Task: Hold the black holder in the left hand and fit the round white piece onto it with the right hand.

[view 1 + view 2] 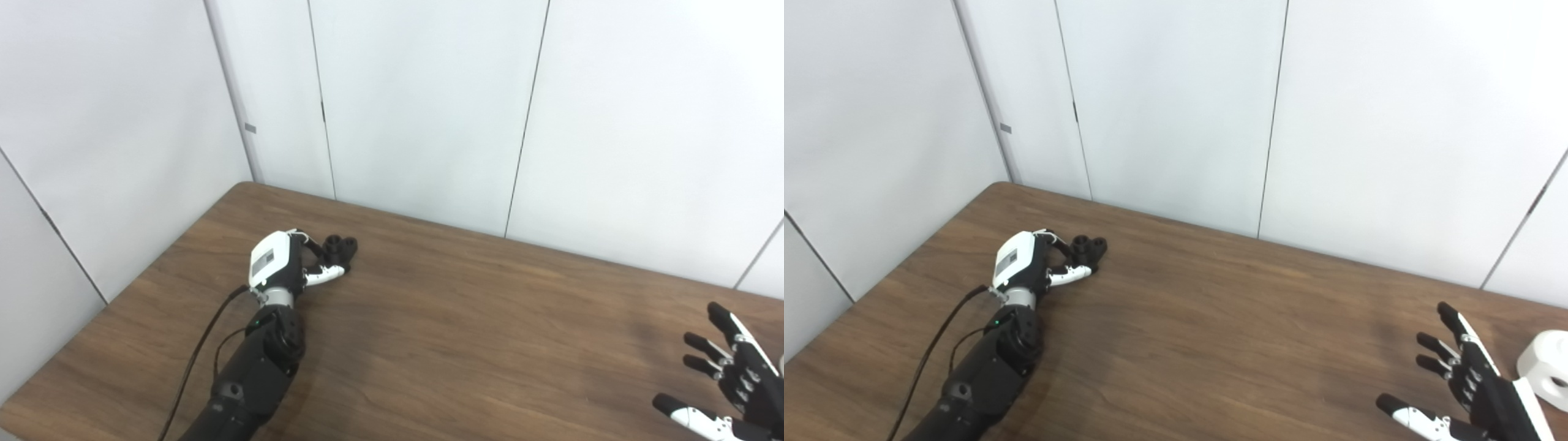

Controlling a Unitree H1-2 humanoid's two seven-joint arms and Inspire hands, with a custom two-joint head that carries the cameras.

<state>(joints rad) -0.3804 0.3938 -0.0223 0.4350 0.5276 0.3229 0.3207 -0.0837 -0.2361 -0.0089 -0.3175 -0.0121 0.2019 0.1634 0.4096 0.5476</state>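
Bright, even light; soft shadows, slight blur.

1. The desk (465, 318) is dark brown with a wood-grain pattern.
2. The holder (340, 247) at the left hand's (285, 263) fingertips is black.
3. The left hand is black with a white back.
4. The round piece (1546, 367) just beside the black-and-white right hand (1476, 392) is white.
5. The wall panels (429, 104) are plain white.

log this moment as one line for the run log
left robot hand: at black holder, fingers around it, on table | right robot hand: open, empty | white piece: on table, beside right robot hand, untouched
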